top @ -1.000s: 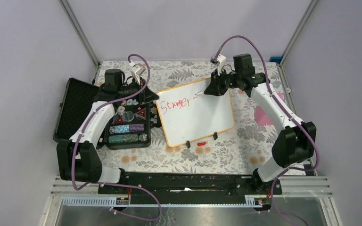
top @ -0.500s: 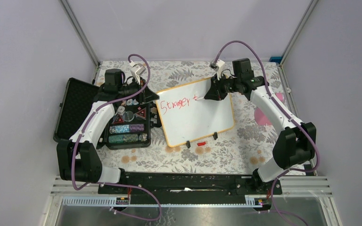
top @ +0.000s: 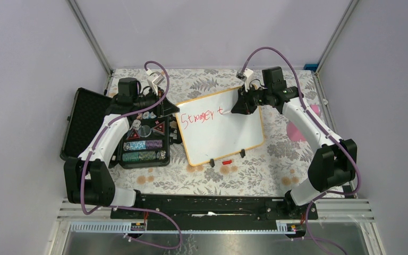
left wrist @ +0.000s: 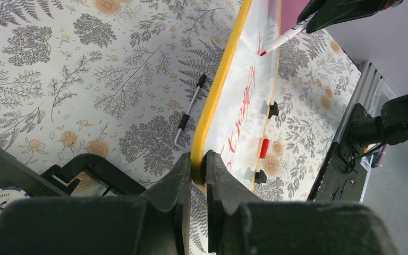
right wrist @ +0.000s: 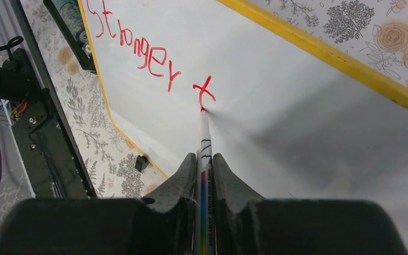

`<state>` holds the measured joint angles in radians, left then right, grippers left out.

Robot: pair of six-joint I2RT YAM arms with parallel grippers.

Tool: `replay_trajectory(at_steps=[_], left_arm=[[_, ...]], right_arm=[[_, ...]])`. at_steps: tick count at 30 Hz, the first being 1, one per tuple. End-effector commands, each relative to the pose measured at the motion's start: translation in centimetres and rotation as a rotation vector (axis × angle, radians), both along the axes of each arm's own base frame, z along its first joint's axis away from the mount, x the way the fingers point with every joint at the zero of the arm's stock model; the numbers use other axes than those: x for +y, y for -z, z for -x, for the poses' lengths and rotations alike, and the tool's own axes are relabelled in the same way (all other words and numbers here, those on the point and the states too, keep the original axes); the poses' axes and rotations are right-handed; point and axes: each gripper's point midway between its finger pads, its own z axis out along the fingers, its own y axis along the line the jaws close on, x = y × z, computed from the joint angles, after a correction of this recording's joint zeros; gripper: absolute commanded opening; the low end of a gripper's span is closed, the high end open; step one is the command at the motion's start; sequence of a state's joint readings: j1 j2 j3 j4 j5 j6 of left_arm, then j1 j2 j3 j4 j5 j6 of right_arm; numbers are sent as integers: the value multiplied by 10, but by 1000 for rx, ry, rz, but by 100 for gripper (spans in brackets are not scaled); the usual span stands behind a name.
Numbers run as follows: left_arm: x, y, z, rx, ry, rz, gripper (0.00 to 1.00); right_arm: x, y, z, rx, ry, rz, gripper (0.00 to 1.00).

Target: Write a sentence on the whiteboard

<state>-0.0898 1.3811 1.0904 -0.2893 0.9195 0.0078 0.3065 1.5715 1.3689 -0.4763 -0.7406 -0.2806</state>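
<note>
Right wrist: red "Stronger t" on the glossy white, yellow-framed whiteboard [right wrist: 297,117]. Right jaws clamp a white marker [right wrist: 204,143]; left jaws pinch the frame.

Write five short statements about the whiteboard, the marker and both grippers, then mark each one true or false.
1. The right gripper is shut on the marker. True.
2. The marker's tip hangs clear of the whiteboard. False: it meets the board at the foot of the red "t".
3. The left gripper pinches the whiteboard's yellow frame. True.
4. The writing is blue. False: it is red.
5. The black case lies on the right arm's side of the whiteboard. False: it lies on the left arm's side.
</note>
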Motion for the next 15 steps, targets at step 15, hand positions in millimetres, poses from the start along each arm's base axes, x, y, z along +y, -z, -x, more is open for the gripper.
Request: replay_trajectory(at_steps=[15], left_arm=[[-6, 10, 4, -12, 34, -39, 0]], right_arm=[[-11, -23, -11, -93, 39, 24, 0]])
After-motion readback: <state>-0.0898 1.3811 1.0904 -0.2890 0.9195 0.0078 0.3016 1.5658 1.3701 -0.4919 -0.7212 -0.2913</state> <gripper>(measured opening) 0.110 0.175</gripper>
